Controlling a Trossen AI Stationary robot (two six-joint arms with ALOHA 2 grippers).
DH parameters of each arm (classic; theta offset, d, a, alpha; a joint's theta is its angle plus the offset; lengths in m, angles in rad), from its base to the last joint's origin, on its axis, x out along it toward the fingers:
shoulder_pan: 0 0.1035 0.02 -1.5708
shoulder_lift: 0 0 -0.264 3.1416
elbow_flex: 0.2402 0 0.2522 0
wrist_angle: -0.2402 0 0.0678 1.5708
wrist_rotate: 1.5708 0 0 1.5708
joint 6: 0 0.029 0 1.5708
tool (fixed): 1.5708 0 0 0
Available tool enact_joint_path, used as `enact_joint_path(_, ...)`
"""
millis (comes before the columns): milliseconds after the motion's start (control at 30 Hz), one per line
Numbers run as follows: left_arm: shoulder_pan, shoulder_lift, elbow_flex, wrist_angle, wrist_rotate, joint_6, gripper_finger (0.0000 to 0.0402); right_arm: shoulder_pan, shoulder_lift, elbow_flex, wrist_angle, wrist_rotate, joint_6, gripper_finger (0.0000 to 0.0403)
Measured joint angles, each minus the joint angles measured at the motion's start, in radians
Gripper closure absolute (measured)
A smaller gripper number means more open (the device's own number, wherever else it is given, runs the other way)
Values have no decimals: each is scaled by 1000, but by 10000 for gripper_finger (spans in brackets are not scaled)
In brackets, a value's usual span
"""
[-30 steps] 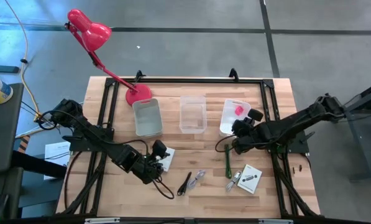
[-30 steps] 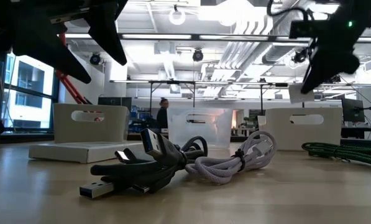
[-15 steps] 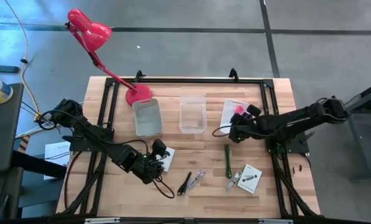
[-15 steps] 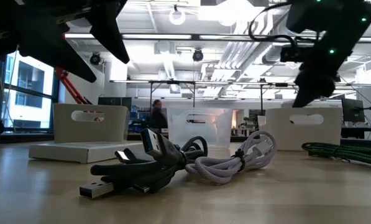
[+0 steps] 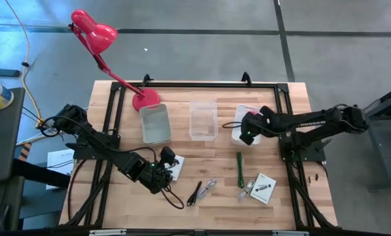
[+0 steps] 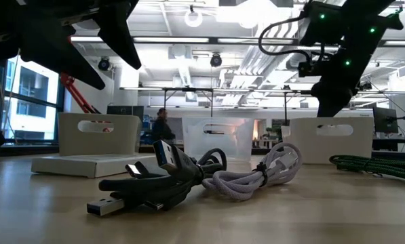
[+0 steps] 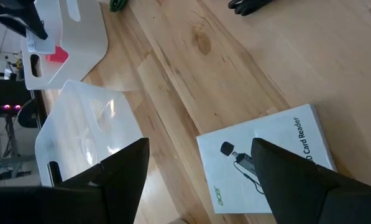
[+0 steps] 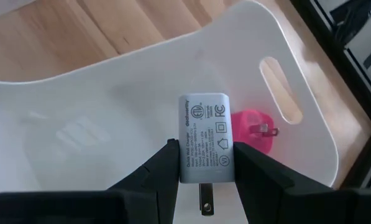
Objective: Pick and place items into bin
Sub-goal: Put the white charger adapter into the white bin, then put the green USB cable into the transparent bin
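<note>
My right gripper (image 8: pixel 205 155) is shut on a small white charger plug (image 8: pixel 205 134) and hangs over the right white bin (image 8: pixel 110 93), which sits on the table at the far right (image 5: pixel 240 115). A pink item (image 8: pixel 253 134) lies in that bin. My left gripper (image 7: pixel 201 149) stands open above a white printed box (image 7: pixel 266 162) that lies flat on the table at the near left (image 5: pixel 176 169). A bundled green cable (image 5: pixel 240 169), a black cable (image 5: pixel 194 193), a pale cable (image 5: pixel 210 187) and a second box (image 5: pixel 264 188) lie on the table. My right gripper pinches the charger plug by its two long sides (image 8: pixel 186 155) between its two fingers (image 8: pixel 163 168). The fingers slant down from the table's right side. The plug is lifted clear above the bin, its printed face up and its metal prongs (image 8: pixel 204 198) pointing back between the fingers.
A clear bin (image 5: pixel 203 119) and another white bin (image 5: pixel 154 123) stand left of the right one along the far half of the table. A red desk lamp (image 5: pixel 93 33) stands at the far left. In the low view a person walks in the room behind.
My right gripper has shifted slightly toward the table's far edge with the charger plug, rolling a little, and now hangs over the right white bin. The person in the background has walked to the left.
</note>
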Motion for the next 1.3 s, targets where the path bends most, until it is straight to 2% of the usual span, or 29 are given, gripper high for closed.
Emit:
enact_joint_path(167,0,0,0,0,0,0,131,-33,0,1,0,-33,0,269)
enact_joint_path(500,0,0,0,-1,-2,0,131,-38,0,2,12,-18,0,264)
enact_joint_path(933,0,0,0,-6,-2,2,131,-27,-7,2,18,2,3,171)
enact_joint_path(1167,0,0,0,29,9,14,131,6,-108,2,47,59,-26,166)
enact_joint_path(1300,0,5,0,158,100,89,131,35,-199,2,66,88,-50,166)
